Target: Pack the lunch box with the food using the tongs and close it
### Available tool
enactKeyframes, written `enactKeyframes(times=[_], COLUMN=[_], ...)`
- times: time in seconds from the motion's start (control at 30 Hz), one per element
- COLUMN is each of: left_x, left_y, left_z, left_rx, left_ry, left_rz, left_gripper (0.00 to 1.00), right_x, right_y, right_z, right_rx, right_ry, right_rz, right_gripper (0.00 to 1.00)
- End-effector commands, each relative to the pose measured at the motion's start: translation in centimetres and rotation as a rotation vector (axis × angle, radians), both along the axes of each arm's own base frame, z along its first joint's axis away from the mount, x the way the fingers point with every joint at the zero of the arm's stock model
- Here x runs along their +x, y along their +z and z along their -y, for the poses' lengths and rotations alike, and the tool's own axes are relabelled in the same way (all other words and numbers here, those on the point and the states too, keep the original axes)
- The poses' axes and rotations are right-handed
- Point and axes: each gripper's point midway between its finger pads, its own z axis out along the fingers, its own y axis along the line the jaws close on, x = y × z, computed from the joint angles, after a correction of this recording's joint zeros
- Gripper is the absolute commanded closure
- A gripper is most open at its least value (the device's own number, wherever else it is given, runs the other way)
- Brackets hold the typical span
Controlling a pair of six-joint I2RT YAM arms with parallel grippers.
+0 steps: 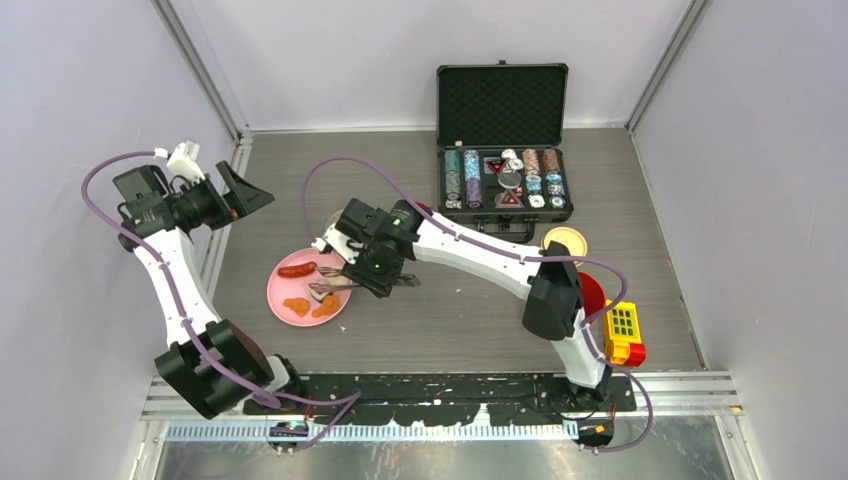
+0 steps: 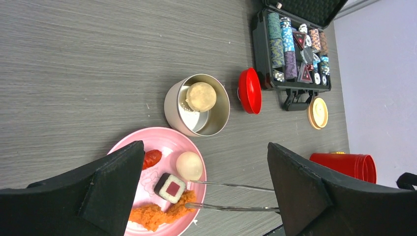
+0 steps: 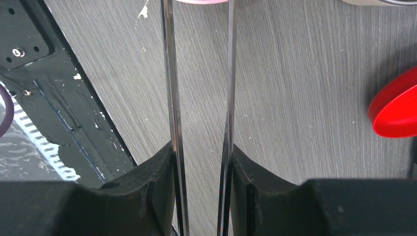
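Your right gripper (image 3: pixel 201 162) half-closed, pinching tongs (image 3: pixel 169 98) by both arms; left gripper (image 2: pixel 205 157) wide open, empty. Tips just beside white cube (image 2: pixel 170 188) on pink plate (image 2: pixel 162 140). Steel bowl (image 2: pixel 172 105) at plate's 12 o'clock, left-wrist view. Squeeze unevenly: cube likely squirts out.

Chip case (image 1: pixel 503 105), pink plate (image 1: pixel 282 289), block toy (image 1: pixel 622 333)

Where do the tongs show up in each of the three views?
Top external: tongs left of centre, tips over the right side of the pink plate.
Left wrist: bottom centre, two thin arms reaching from the right over the plate.
Right wrist: two arms running up the middle from the right gripper clamping them.
Shared landmark: the pink plate, a sliver at the right wrist view's top edge.
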Motion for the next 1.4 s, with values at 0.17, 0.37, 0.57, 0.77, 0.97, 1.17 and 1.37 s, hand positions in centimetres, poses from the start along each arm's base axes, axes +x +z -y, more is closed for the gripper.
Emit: enactKeyframes(times=[0.17, 0.37, 0.57, 0.77, 0.97, 1.17, 1.37], left_x=[-0.1, -0.2, -0.1, -0.1, -0.1, -0.2, -0.3], left_y=[1.0, 0.9, 0.7, 0.6, 0.5, 0.5, 0.4], left_z=[0.1, 0.0, 0.1, 0.1, 0.1, -0.1, 0.0], left_rx=[-0.005, -0.020, -0.043, -0.064, -0.076, -0.073, -0.083], left_ry=[-0.023, -0.019, -0.018, -0.017, -0.019, -0.017, -0.023], left_rz=[0.048, 0.053, 0.056, 0.064, 0.063, 0.070, 0.067], left_gripper=[0.02, 0.02, 0.02, 0.02, 0.02, 0.02, 0.02], right_x=[0.3, -0.1, -0.1, -0.1, 0.1, 0.2, 0.5], right_y=[0.8, 0.5, 0.2, -0.4, -0.8, -1.5, -1.8], right_z=[-1.2, -1.7, -2.0, -2.1, -2.3, -2.4, -2.6], right_rx=[0.011, 0.006, 0.002, -0.009, -0.022, -0.036, -0.043], right_ry=[-0.001, -0.009, -0.011, -0.011, -0.014, -0.013, -0.017], right_rz=[0.012, -0.029, -0.024, -0.026, -0.014, -0.008, 0.005], right_gripper=[0.56, 0.54, 0.53, 0.52, 0.50, 0.49, 0.49])
